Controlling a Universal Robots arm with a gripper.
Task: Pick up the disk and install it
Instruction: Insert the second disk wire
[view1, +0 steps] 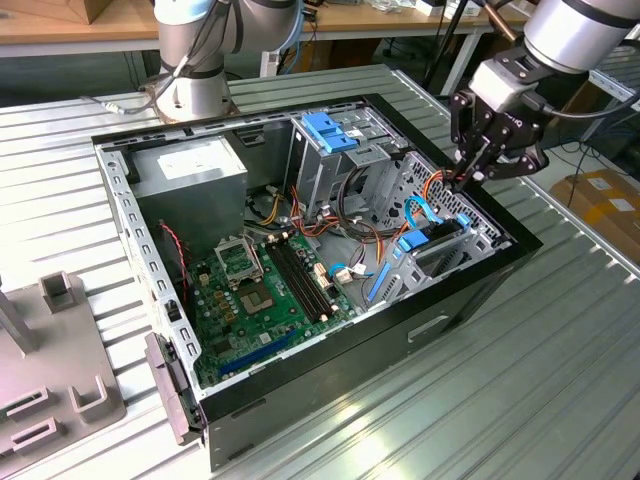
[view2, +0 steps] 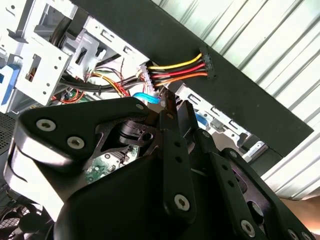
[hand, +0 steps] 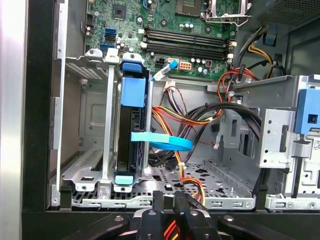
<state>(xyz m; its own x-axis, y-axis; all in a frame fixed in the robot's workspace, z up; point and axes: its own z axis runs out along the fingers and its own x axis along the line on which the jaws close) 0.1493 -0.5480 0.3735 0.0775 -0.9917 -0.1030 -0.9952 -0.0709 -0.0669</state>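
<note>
An open computer case lies on its side on a ribbed metal table, filling the middle of the exterior view, with the green board in its lower left part and a grey power box at its upper left. The gripper hangs at the upper right of that frame, over the case's right edge, its black fingers pointing down at a bundle of red, orange and yellow wires. In the first wrist view the fingertips stand close together at the bottom middle of the frame, with orange and yellow wires showing just below them; whether they pinch a wire I cannot tell. The disk sits on edge in a metal bay left of centre in that view, its blue bracket running top to bottom and a light blue flat cable curling out from its side. In the exterior view the disk is right of centre, just below the gripper. A blue-topped drive cage stands at the upper middle.
</note>
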